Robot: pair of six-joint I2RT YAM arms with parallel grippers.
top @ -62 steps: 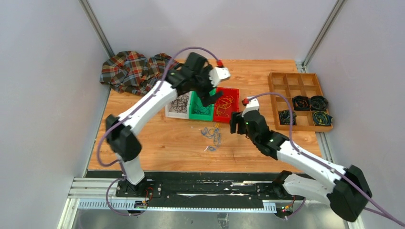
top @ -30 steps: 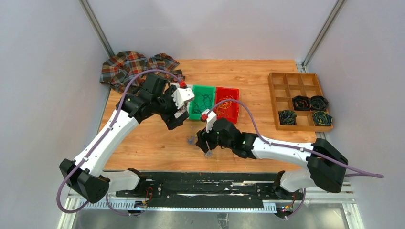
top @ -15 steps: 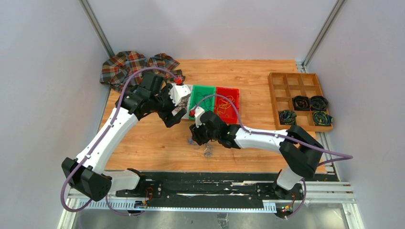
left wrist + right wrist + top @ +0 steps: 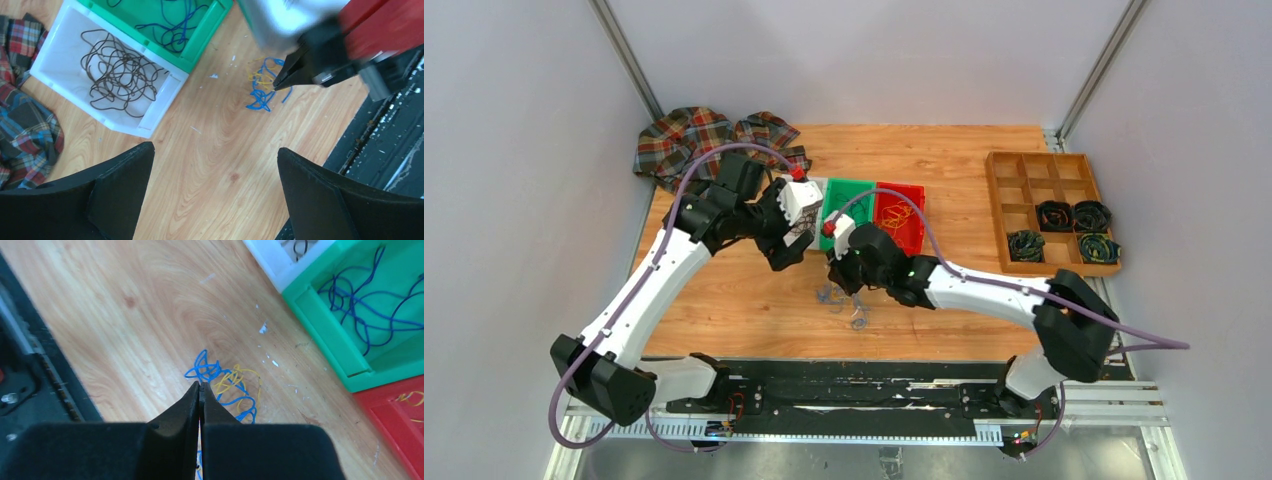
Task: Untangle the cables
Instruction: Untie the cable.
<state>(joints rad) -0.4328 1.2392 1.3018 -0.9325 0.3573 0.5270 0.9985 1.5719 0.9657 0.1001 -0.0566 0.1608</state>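
Observation:
The cables form a small blue and yellow clump on the wooden table in front of the bins, also seen as cables and cables. My right gripper reaches down toward them. In its wrist view the right gripper has its jaws pressed together, tips lined up with the near edge of a blue loop. From the left wrist, the right gripper hovers above the clump. My left gripper hovers left of it. The left gripper is wide open over bare wood.
A white bin holds dark wires, a green bin blue ones, a red bin yellow ones. A wooden compartment tray with coiled bundles sits right. Plaid cloth lies at the back left. Black rail runs along the front.
My right gripper swung left across the table, came over the clump and shut its jaws above it. The left arm pulled back from the bins and now hangs nearly still.

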